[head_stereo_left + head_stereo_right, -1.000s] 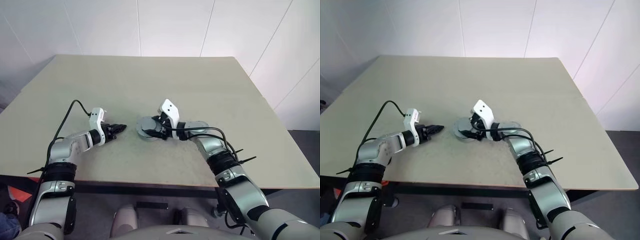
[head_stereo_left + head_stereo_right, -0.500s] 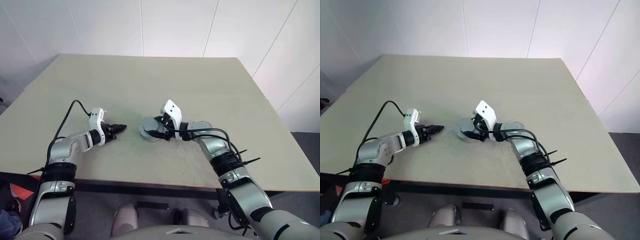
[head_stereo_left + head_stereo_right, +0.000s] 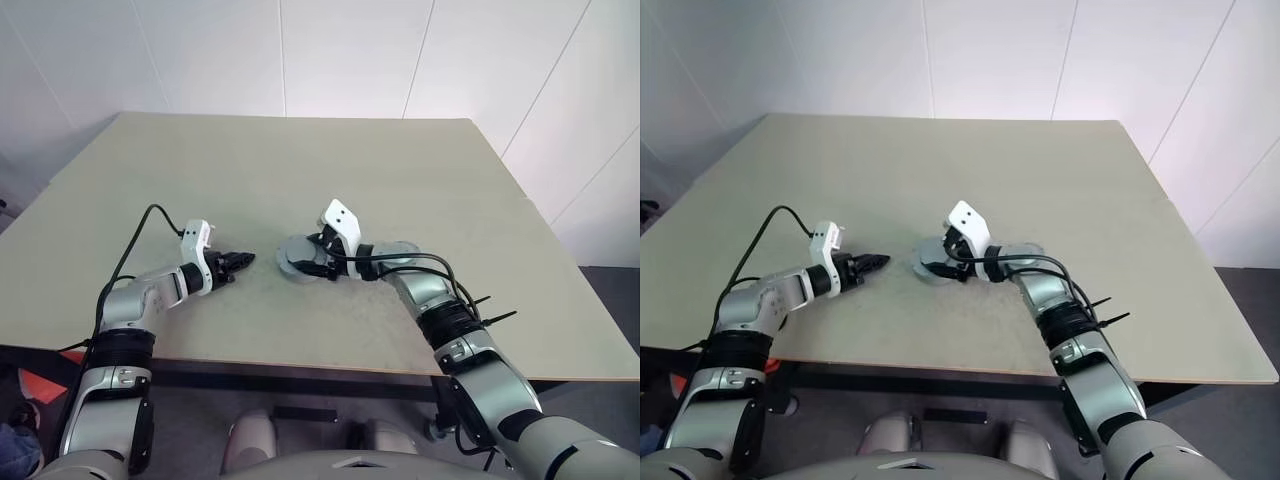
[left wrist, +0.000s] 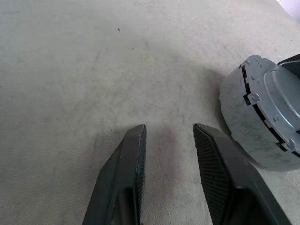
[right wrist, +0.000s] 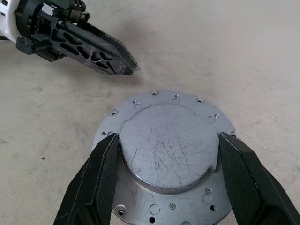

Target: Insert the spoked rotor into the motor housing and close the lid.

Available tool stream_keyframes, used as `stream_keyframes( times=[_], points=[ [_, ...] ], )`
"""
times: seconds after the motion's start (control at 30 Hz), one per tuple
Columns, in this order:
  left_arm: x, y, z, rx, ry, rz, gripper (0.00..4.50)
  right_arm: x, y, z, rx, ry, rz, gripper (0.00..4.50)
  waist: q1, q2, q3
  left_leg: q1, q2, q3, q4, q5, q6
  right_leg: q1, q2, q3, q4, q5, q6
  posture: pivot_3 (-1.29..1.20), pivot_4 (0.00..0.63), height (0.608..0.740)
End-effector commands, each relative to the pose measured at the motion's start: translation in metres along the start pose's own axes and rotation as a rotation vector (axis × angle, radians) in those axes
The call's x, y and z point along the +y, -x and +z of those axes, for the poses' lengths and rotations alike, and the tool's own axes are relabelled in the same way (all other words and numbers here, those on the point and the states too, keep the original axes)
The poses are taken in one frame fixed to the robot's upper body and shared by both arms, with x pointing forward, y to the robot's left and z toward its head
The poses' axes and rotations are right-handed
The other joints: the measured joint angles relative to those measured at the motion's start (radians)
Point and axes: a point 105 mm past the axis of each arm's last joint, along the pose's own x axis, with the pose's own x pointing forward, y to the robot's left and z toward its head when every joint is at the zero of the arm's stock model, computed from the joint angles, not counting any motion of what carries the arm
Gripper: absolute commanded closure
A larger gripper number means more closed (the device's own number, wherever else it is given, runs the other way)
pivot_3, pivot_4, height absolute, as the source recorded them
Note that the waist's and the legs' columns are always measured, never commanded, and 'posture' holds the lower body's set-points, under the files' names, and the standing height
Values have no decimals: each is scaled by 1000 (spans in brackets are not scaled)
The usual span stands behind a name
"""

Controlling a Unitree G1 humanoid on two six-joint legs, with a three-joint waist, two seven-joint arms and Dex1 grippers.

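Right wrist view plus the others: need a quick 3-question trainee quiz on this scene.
1. True or false: the left gripper holds a part.
2. Whose fingers close around the raised centre of the grey housing? A) the left gripper's B) the right gripper's C) neither's
3. What does the housing rest on?

Key:
1. False. Its fingers stand apart with nothing between them, beside the housing.
2. B. The right gripper has one finger on each side of the raised centre.
3. The table.
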Motion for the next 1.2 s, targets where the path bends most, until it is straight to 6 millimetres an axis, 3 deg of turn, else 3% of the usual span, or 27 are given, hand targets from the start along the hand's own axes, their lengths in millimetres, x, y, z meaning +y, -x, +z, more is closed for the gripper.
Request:
stream_keyframes(
  times=[0.03, 0.27, 0.57, 0.73, 1.0, 1.2],
  points=[
    [-10, -1, 10, -27, -24, -33, 2763, -2, 7, -46, 191, -21, -29, 1312, 0, 0, 0, 1, 0, 0, 0, 0, 0, 1, 0, 0, 0, 0, 0, 0, 0, 740],
    [-22, -7, 10, -25, -19, -76, 2763, -7, 5, -55, 243, -24, -68, 1312, 0, 2, -1, 8, 0, 0, -1, 0, 0, 7, 0, 0, -2, -2, 2, 0, 0, 740],
    [-40, -11, 15, -57, 12, -143, 2763, -14, 5, -50, 217, -130, -80, 1312, -2, 7, -1, 11, -1, -6, -2, 0, 0, 7, 0, -6, -12, -3, 6, 0, 0, 740],
    [-52, -12, 31, -124, 105, -211, 2763, -15, 6, -50, 223, -123, -81, 1312, -3, 10, 0, 10, -3, -12, -7, -1, 0, 15, 0, -12, -33, -3, 6, 0, 0, 740],
    [-65, -29, 50, -177, 276, -291, 2763, -14, 6, -50, 222, -113, -81, 1312, -3, 11, -1, 11, -5, -14, -8, -1, 0, 14, 0, -12, -35, -3, 6, 0, 0, 740],
    [-54, -52, 9, -32, 392, -185, 2763, -15, 6, -47, 208, -118, -91, 1312, -3, 11, -1, 10, -7, -14, -12, -1, 0, 14, 0, -11, -35, -4, 6, 0, 0, 740]
  ],
)
